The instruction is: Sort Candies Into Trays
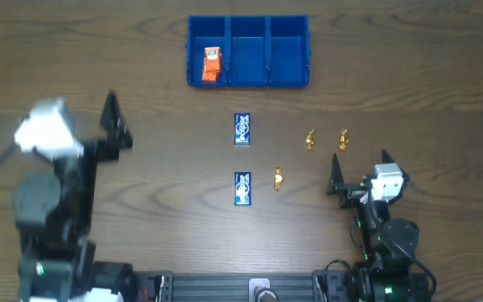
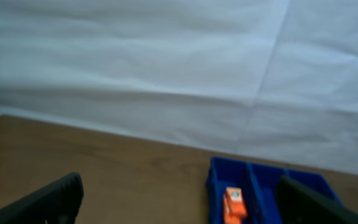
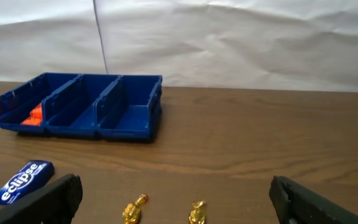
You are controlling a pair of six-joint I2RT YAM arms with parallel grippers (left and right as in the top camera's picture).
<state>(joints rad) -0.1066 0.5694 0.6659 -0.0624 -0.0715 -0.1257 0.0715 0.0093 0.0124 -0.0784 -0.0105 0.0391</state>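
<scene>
left gripper [image 1: 116, 126] and right gripper [image 1: 360, 172] hover open, two orange candies [image 1: 212, 65] lying in the blue tray [image 1: 248, 59].

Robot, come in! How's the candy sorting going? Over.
Left end effector open, right end effector open. Two orange candies in blue tray's left compartment. Two blue packs, three gold candies on table. Nothing in the way.

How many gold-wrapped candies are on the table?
3. Two gold candies lie side by side in front of the blue tray's right end; the third lies beside the nearer blue pack. None seems hidden.
</scene>
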